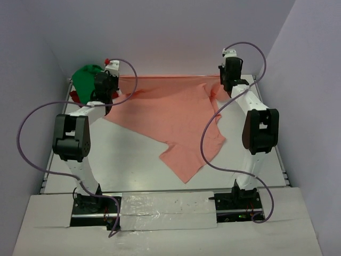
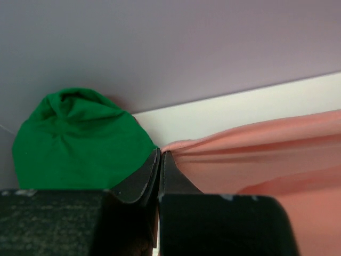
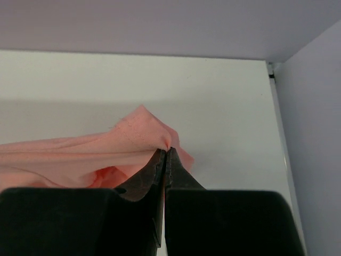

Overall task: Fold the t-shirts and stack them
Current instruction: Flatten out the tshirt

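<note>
Fingers first: the left gripper (image 2: 161,153) has its fingers (image 2: 141,181) pressed together on a thin edge of the salmon-pink t-shirt (image 1: 176,114). The right gripper (image 3: 166,149) is likewise pinching a bunched corner of it. Both pinches are at the tips only; the cloth comes out right at the tip line, not deep between the fingers.

The shirt is stretched between the two grippers along the far edge of the table (image 1: 133,165). The rest drapes forward, and the lower part lies on the surface toward near centre.

Handling, my read:
- Light, limp, no stiffness, so it sags and wrinkles wherever unsupported.
- Not fragile, but a thin hem could slip from a tip pinch under tension.
- Best hold is seams or hem corners, symmetric.

The green t-shirt (image 2: 80,138) is balled up far-left, just beside the left gripper. The dark red t-shirt (image 1: 75,96) seems tucked under it, mostly hidden, so I can't be sure.
</note>
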Controlling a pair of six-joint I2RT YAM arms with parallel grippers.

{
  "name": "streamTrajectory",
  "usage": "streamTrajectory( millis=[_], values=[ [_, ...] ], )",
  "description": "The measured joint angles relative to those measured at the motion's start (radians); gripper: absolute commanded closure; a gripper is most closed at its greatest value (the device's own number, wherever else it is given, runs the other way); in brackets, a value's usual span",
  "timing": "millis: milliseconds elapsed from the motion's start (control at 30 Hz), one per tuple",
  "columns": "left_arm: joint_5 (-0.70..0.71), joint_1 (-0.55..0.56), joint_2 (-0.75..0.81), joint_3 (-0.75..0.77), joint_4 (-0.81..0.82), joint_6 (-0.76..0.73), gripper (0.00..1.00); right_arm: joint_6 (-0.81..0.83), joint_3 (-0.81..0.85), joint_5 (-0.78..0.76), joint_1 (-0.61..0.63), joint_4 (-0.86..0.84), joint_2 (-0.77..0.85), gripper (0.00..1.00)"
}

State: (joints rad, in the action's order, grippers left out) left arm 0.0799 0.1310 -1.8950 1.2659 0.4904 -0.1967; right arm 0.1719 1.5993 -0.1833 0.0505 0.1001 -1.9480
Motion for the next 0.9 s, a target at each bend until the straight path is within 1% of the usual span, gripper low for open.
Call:
streamTrajectory(
  millis=[133, 167, 233, 267, 300, 333, 367, 400, 433, 467, 500, 567, 667, 767, 833, 900],
  values=[
    [0.063, 0.019, -0.053, 0.006, 0.121, -0.009, 0.99, -0.016, 0.0, -0.089, 0.012, -0.138, -0.017, 1.0],
    [0.078, 0.024, -0.064, 0.006, 0.153, -0.011, 0.97, -0.019, -0.008, -0.113, 0.015, -0.185, -0.018, 1.0],
    [0.111, 0.035, -0.087, 0.006, 0.23, -0.02, 0.87, -0.024, -0.043, -0.158, 0.02, -0.294, -0.018, 1.0],
    [0.127, 0.042, -0.098, 0.006, 0.269, -0.027, 0.78, -0.024, -0.062, -0.179, 0.022, -0.343, -0.018, 1.0],
    [0.15, 0.051, -0.111, 0.006, 0.313, -0.04, 0.45, -0.023, -0.084, -0.203, 0.024, -0.396, -0.018, 0.99],
    [0.189, 0.057, -0.122, 0.006, 0.349, -0.064, 0.29, -0.017, -0.1, -0.238, 0.025, -0.433, -0.018, 0.85],
    [0.222, 0.057, -0.132, 0.008, 0.381, -0.077, 0.21, -0.016, -0.104, -0.269, 0.02, -0.447, -0.019, 0.63],
    [0.255, 0.056, -0.144, 0.016, 0.404, -0.088, 0.11, -0.017, -0.1, -0.295, 0.011, -0.459, -0.022, 0.25],
    [0.288, 0.056, -0.16, 0.031, 0.424, -0.103, 0.04, -0.015, -0.09, -0.317, 0.002, -0.46, -0.026, 0.17],
    [0.318, 0.056, -0.174, 0.047, 0.441, -0.113, 0.01, -0.009, -0.07, -0.335, -0.005, -0.454, -0.034, 0.13],
    [0.343, 0.058, -0.187, 0.064, 0.452, -0.123, 0.01, -0.007, -0.034, -0.345, -0.01, -0.445, -0.048, 0.1],
    [0.385, 0.07, -0.204, 0.09, 0.471, -0.145, 0.01, -0.006, 0.007, -0.36, -0.021, -0.444, -0.063, 0.09],
    [0.435, 0.102, -0.205, 0.092, 0.513, -0.186, 0.01, 0.0, 0.001, -0.372, -0.02, -0.453, -0.056, 0.09],
    [0.452, 0.135, -0.174, 0.05, 0.518, -0.2, 0.01, 0.006, -0.014, -0.369, -0.005, -0.427, -0.041, 0.08],
    [0.441, 0.153, -0.116, -0.011, 0.47, -0.175, 0.03, 0.006, -0.014, -0.357, 0.008, -0.382, -0.027, 0.07],
    [0.389, 0.158, -0.04, -0.061, 0.362, -0.123, 0.07, 0.006, -0.014, -0.346, 0.023, -0.328, -0.009, 0.07]
  ],
)
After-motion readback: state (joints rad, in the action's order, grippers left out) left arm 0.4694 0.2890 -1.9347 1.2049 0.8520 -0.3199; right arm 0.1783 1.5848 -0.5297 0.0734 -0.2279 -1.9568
